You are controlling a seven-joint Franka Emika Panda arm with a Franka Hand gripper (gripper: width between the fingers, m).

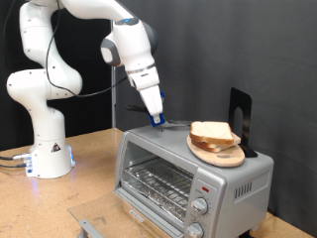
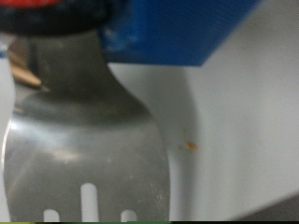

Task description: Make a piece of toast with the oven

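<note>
Gripper (image 1: pixel 157 118) sits mid-frame in the exterior view, low over the oven roof at its back left part, blue fingers pointing down; a slotted metal spatula (image 2: pixel 86 140) fills the wrist view close under the hand, its handle running up between blue finger parts, so the fingers look closed on the spatula handle, though the actual contact is blurred. White Franka arm (image 1: pixel 45 79) takes the upper left of the exterior view, base on the wooden table (image 1: pixel 89 174) at lower left. Oven (image 1: pixel 188 174) is at lower right, silver, glass door folded open, wire rack visible inside, two round knobs at its lower right corner. On the oven roof, right of the gripper, a round wooden plate (image 1: pixel 223 156) carries two stacked slices of toast (image 1: pixel 211 132), pale with tan crust. Black stand (image 1: pixel 240 114) is just behind the plate.
</note>
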